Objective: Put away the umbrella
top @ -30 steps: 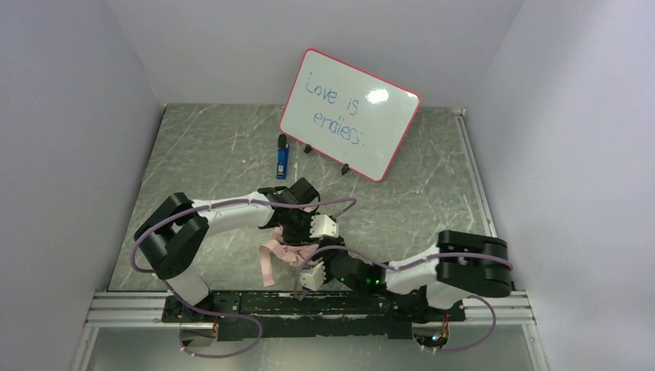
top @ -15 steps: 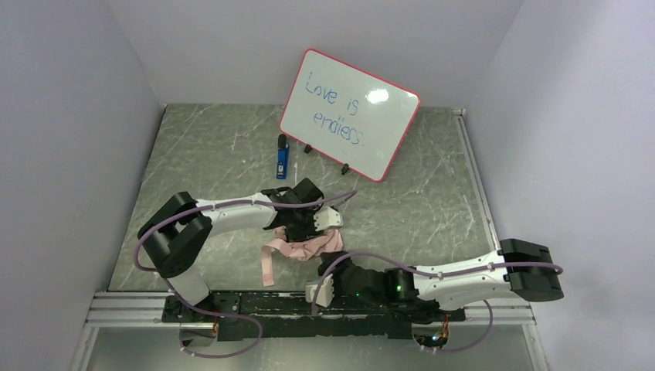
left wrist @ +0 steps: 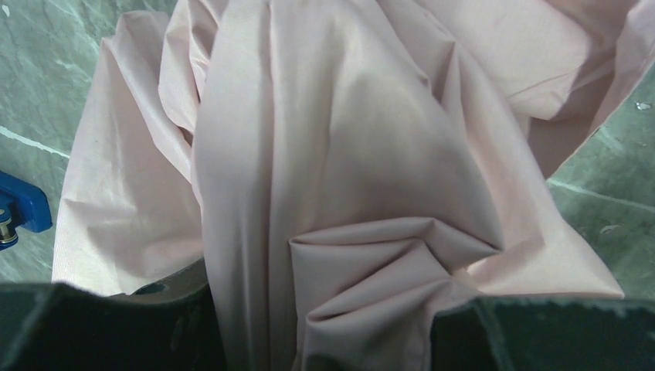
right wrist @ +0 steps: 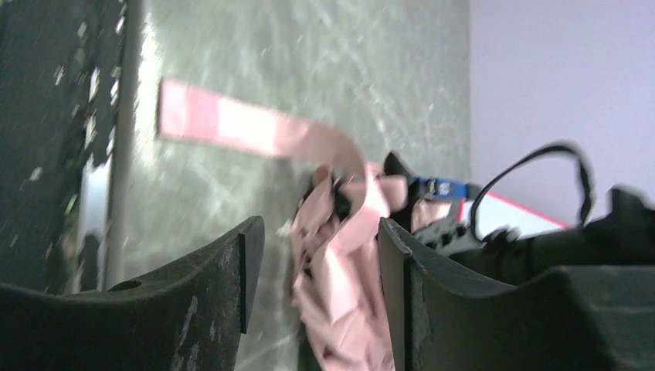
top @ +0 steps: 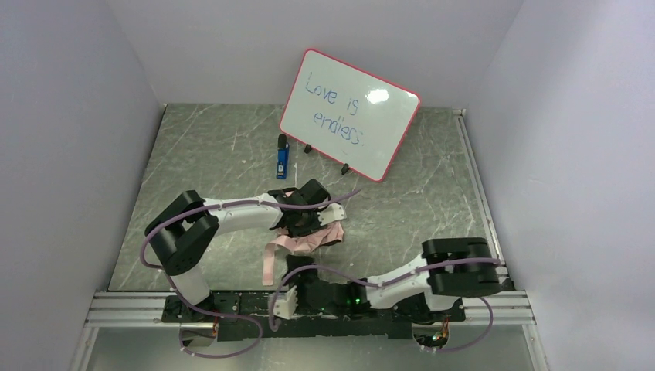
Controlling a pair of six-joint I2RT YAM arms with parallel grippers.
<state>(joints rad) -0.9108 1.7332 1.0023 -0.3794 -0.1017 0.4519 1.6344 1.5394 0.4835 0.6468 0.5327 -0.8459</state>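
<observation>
The umbrella (top: 300, 241) lies crumpled on the table as a pale pink bundle, with its strap (top: 268, 267) trailing toward the front edge. My left gripper (top: 324, 224) reaches into the bundle's middle. In the left wrist view the pink fabric (left wrist: 347, 154) fills the frame, and my left gripper (left wrist: 324, 340) is shut on a bunched fold. My right gripper (top: 283, 303) hovers over the front rail, apart from the umbrella. In the right wrist view it (right wrist: 320, 232) stands open and holds nothing. The umbrella (right wrist: 347, 294) and its strap (right wrist: 247, 131) show blurred beyond the fingers.
A red-framed whiteboard (top: 349, 114) leans at the back of the table. A small blue object (top: 283, 161) lies just left of it. The black front rail (top: 247, 305) runs under my right gripper. Grey walls enclose the left, back and right sides.
My right arm has pulled back from the umbrella and swung left along the front rail, jaws a little wider. The left gripper has shifted slightly toward the back with the fabric.
</observation>
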